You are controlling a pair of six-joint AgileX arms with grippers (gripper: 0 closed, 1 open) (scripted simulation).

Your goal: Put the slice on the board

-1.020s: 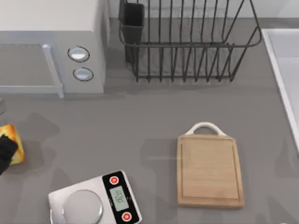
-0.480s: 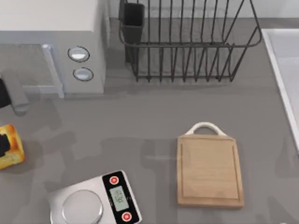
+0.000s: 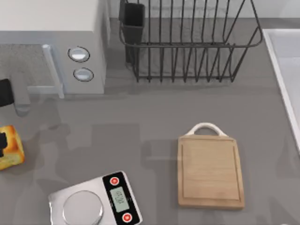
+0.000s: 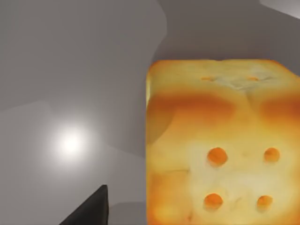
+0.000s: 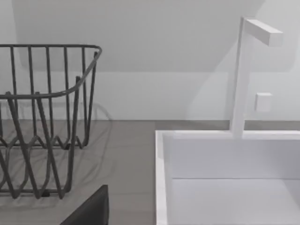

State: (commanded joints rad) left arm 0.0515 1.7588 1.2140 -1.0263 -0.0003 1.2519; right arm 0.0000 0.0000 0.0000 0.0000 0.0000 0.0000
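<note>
At the lower left of the top view, the silver-and-black scale is sitting on the counter, and nothing is lying on its pan. Just above it, at the left edge of the frame, the slice is resting with its golden crust turned toward the middle of the counter. The left gripper is showing as a dark shape against the slice's outer side. It is probably placed there to take hold for the carry, but I cannot tell whether the jaws are clenched on the slice or released. In the left wrist view the slice is looming close to the camera.

At the lower right, the board is lying flat, well apart from the slice, with its white loop handle pointing up the frame. Its face is waiting bare, so the placing is not yet done.

Farther up, the microwave is occupying the upper left. The wire dish rack is standing at the upper middle, holding a dark cutlery cup in its left corner. The white sink is running along the right edge. The right gripper is parked facing it, and I cannot tell the state of its jaws.
</note>
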